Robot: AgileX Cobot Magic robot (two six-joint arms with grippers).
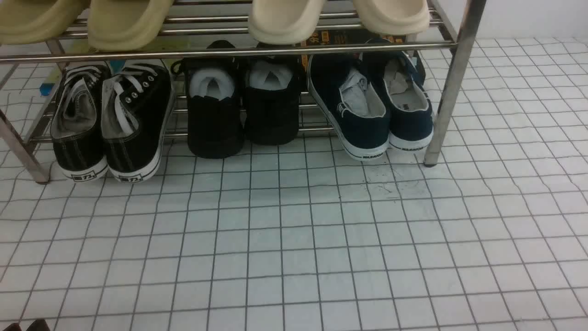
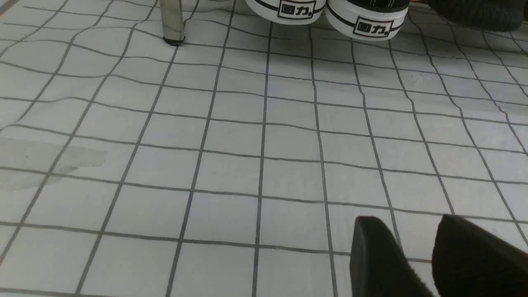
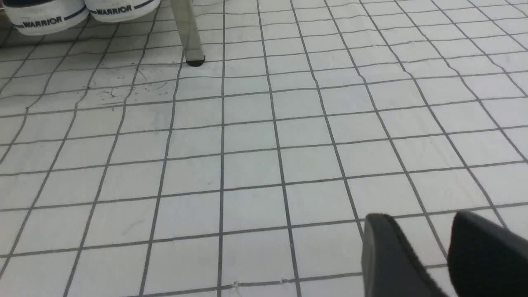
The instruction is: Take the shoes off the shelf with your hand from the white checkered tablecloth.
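Closest to us, the left gripper (image 2: 406,231) shows two black fingers set apart, with only the tablecloth (image 2: 206,144) between them (it holds nothing). We see the right gripper (image 3: 416,227) the same way: fingers parted by a fair gap, and empty.

From the front view, the white checkered tablecloth covers the counter from 3 round to 9 o'clock. At about 1 o'clock the navy shoes (image 1: 381,105) sit side by side on the bottom tier of the steel shelf (image 1: 452,92). Their heels point toward us and their white soles jut past the front bar, just beside the right front leg. Paper is stuffed inside each.

At 12 o'clock we find an all-black pair (image 1: 243,110), and at 10 o'clock black lace-up sneakers (image 1: 115,119). Cream slippers (image 1: 285,18) rest on the tier above.
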